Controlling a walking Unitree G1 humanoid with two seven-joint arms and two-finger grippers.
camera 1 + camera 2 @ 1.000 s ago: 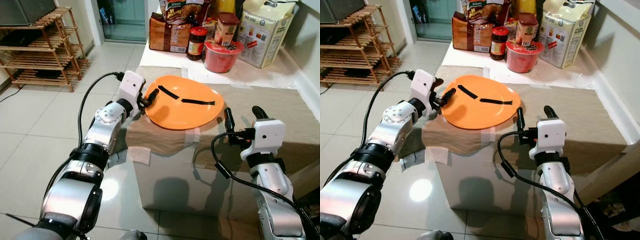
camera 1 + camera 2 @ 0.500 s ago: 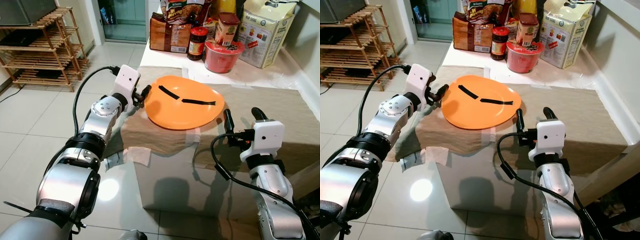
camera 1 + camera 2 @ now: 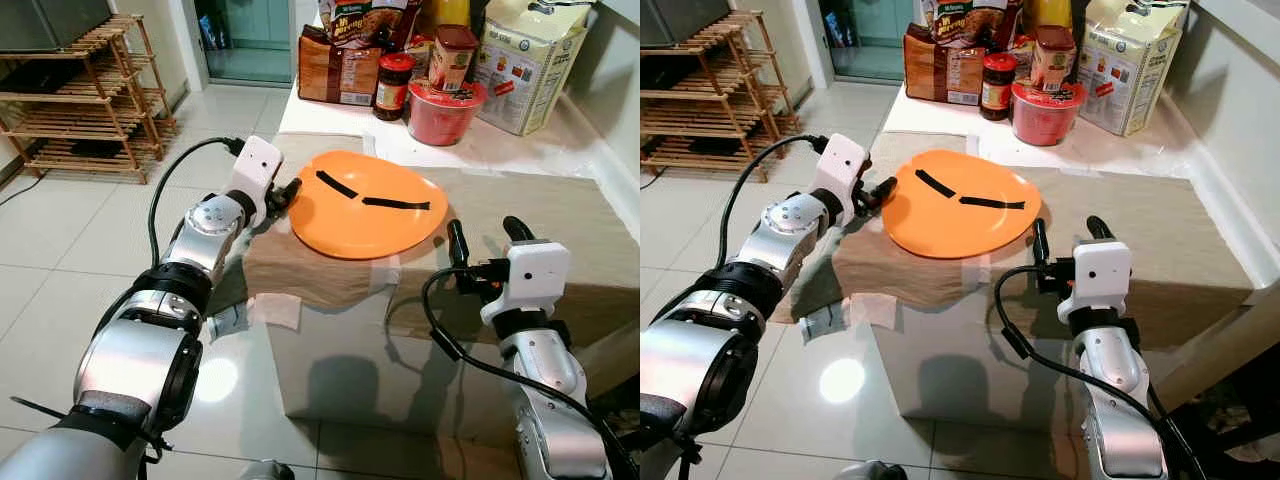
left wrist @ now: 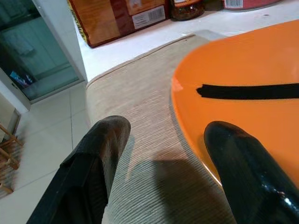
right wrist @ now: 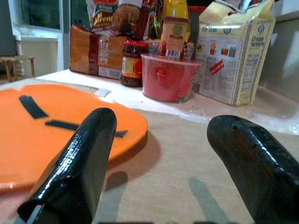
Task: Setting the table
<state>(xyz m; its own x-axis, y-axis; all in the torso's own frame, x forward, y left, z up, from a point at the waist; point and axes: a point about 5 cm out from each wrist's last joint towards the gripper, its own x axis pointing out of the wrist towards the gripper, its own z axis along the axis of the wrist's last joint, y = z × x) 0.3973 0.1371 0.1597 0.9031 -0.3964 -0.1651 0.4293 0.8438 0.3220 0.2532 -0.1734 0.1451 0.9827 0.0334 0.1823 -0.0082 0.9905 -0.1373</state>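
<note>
1. The orange plate [image 3: 365, 203] sits on the beige cloth [image 3: 520, 215] over the table, near the cloth's front-left corner, with two black strips across it

2. Head views: left gripper [image 3: 283, 196] is right at the plate's left rim, right gripper [image 3: 485, 236] is just off the plate's front-right edge, both low over the cloth

3. Left wrist view gives what the head cam can't: the fingers [image 4: 96, 161] are spread apart, one over bare cloth and the other at the rim, overlapping the orange edge. Can't tell if it's actually touching

4. Right wrist view: fingers [image 5: 77, 161] spread wide too, nothing between them, plate ahead on one side

5. Behind the plate, on the white bit of the table: red bowl [image 3: 446, 108], dark jar [image 3: 393, 85], brown snack bags [image 3: 338, 65], a pale yellow box [image 3: 528, 62]

6. Past the left arm from the plate there's a wooden rack [image 3: 85, 95] on the tiled floor [image 3: 70, 260]
</note>
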